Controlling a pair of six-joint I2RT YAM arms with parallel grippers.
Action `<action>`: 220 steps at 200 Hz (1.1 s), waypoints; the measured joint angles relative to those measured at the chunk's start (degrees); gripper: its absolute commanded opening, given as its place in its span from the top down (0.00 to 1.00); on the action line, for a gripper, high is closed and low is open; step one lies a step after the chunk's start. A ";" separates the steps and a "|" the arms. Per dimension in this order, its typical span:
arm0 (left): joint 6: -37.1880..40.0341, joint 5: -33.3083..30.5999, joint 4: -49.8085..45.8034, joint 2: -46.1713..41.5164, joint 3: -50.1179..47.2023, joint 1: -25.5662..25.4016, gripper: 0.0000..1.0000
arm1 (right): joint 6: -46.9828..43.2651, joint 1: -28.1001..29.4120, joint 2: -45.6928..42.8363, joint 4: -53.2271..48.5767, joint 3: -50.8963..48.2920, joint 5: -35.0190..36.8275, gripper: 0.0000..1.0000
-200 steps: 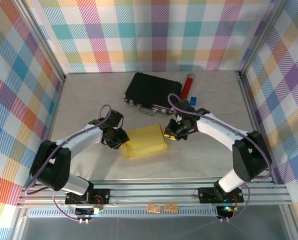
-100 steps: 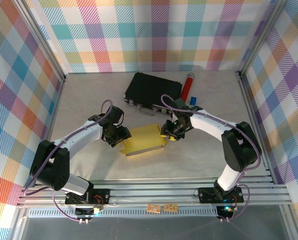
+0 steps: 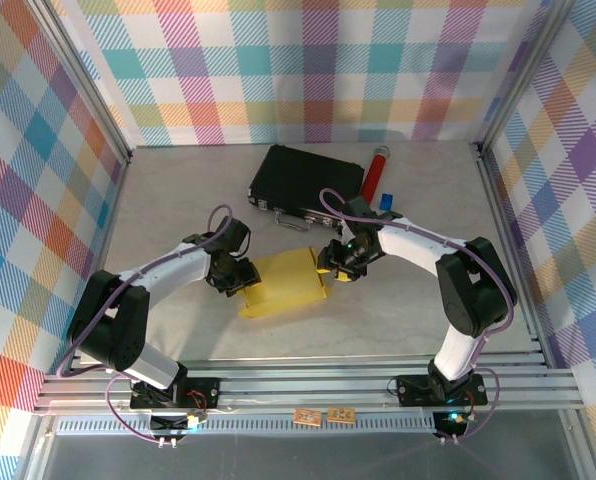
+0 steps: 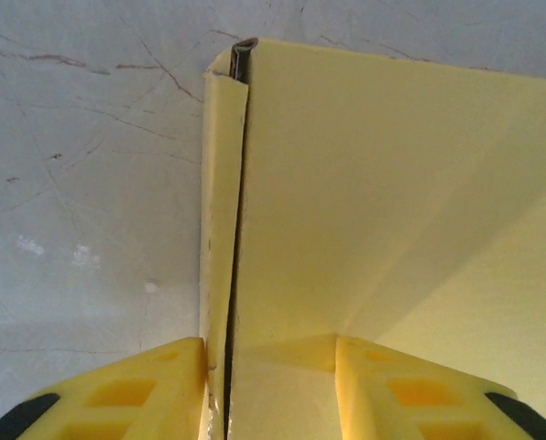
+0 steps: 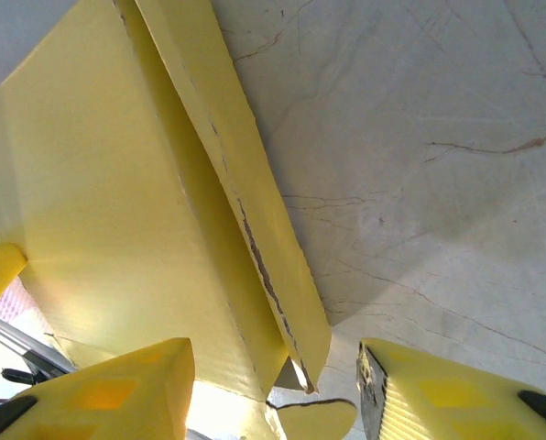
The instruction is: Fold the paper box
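The paper box (image 3: 283,284) lies flat-sided on the table (image 3: 158,220), at the middle of it and slightly toward the near edge; its long axis runs from left to right, tilted a little so that the right end sits farther back.

Left gripper (image 3: 240,279): positioned at the left end of the box; jaws parted. In the left wrist view the gripper (image 4: 268,357) has its two yellow fingers (image 4: 117,390) on either side of a seam in the box (image 4: 374,202); a narrow flap (image 4: 220,211) runs along the left of that seam, with the left finger just beside it and the right finger over the broad yellow face; the table (image 4: 90,183) shows to the left of the flap.

Right gripper (image 3: 330,268): positioned at the right end of the box; jaws parted, nothing clamped. In the right wrist view the gripper (image 5: 273,367) straddles a long flap (image 5: 245,202) that stands out from the box face (image 5: 99,211); bare table (image 5: 420,137) shows between the flap and the right finger.

The black case (image 3: 308,180) lies toward the far edge, at its middle, apart from the box; a red cylinder (image 3: 376,172) lies just beside the case's right end; a small blue object (image 3: 386,201) sits just near of the cylinder.
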 measured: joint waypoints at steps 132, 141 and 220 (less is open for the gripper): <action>5.35 5.86 8.61 -1.49 -4.42 5.55 1.00 | -9.40 -8.52 7.48 7.56 -1.64 -15.26 0.37; 5.77 6.38 9.05 -1.42 -4.61 5.88 1.00 | -9.88 -8.98 8.48 8.57 -1.64 -16.37 0.37; 7.54 11.39 14.56 -2.82 -8.59 8.74 1.00 | -8.68 -8.00 11.43 14.45 -1.05 -23.10 0.48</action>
